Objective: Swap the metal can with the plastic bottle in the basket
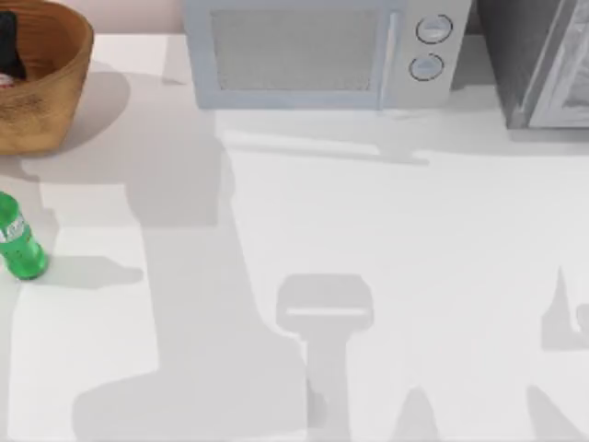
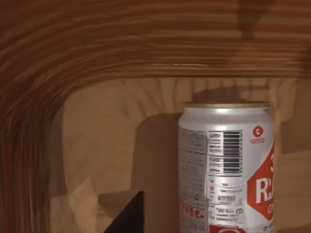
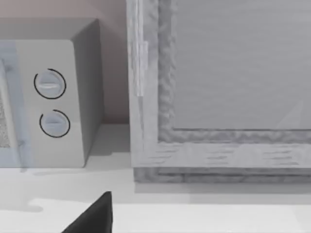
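White red-marked metal can (image 2: 226,167) lies on its side inside wicker basket (image 2: 73,63).

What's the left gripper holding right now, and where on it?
Nothing. The left wrist view looks into the basket at the metal can lying on its side, but no grip on it shows.

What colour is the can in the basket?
Silvery white with red markings, clearest in the left wrist view: metal can.

A grey microwave (image 1: 317,51) stands beside a grey cabinet (image 1: 543,60).
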